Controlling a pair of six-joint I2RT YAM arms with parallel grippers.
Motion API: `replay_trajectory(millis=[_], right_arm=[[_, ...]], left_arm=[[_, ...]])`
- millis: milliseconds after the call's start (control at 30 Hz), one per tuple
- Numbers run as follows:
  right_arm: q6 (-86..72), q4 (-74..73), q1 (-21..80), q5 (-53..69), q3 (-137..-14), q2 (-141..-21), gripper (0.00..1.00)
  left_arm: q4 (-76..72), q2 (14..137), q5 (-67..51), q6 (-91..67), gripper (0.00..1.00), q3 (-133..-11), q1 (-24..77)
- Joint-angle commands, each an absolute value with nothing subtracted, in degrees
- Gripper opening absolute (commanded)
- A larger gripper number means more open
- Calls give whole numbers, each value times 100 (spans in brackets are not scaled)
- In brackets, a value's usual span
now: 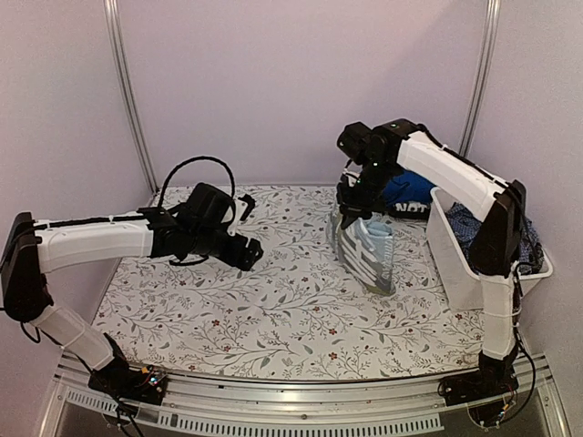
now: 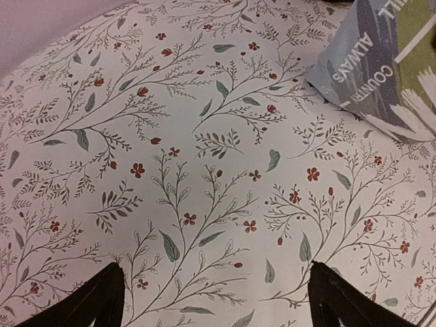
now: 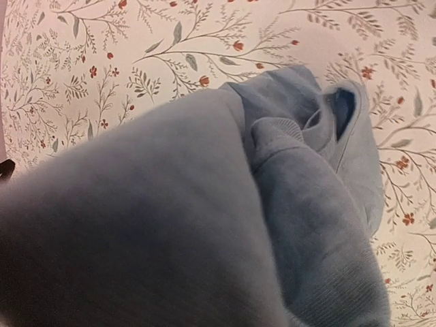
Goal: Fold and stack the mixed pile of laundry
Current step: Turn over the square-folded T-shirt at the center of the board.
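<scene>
Fingers of right gripper (image 1: 350,218) clamp pale blue garment (image 1: 370,251) (left gripper (image 1: 251,254) splayed).

Three garments (image 1: 364,250) (image 1: 407,189) (image 1: 469,226), one tub (image 1: 455,269), two arms (image 1: 100,238) (image 1: 451,173)

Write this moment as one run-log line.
left gripper open, empty | right gripper shut on pale blue garment, hanging | white tub: more garments

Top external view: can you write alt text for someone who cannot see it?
The right end effector holds up a pale blue garment over a floral table cover. The left end effector hovers open over bare cover; a white tub at right holds more clothes.
</scene>
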State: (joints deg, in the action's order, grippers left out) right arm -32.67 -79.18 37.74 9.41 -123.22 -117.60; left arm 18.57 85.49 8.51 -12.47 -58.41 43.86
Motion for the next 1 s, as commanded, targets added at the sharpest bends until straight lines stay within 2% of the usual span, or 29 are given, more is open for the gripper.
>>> replay_trajectory(millis=[0,100,333,433,467,533,567,667,700,833,967], right_arm=[[-3174,-7638,4198,1676,-13593,-13056,0],[-3306,-6851,4324,2471,-13697,-13695,0],[-3500,-5243,4580,4067,-13366,-14284,0],[-3694,-4543,4673,4661,-13056,-14369,5],[-3739,-4305,4702,4823,-13056,-14403,11],[-3818,-3939,4719,5260,-13060,-14518,35],[-3867,-3756,4720,5467,-13066,-14526,43],[-3827,-3388,4713,5743,-13009,-14280,61],[-3739,-3350,4693,5856,-12998,-14189,64],[-3397,-3284,4343,5785,-12298,-13386,64],[-3102,-3334,3728,5251,-11084,-12634,55]], left_arm=[[2126,8105,908,-1534,93,-5592,4036],[2180,7801,783,-1769,94,-5417,3889],[2445,7237,561,-2473,94,-4960,3704],[2529,7047,433,-2717,95,-4754,3592],[2537,6976,351,-2802,95,-4664,3546],[2519,6823,227,-2997,98,-4537,3448],[2514,6734,159,-3100,99,-4479,3375],[2414,6440,-184,-3400,100,-4302,3109],[2350,6360,-310,-3470,100,-4239,3025],[2097,6297,-844,-3648,100,-4092,2895],[1816,6592,-1500,-3750,90,-3989,2986]])
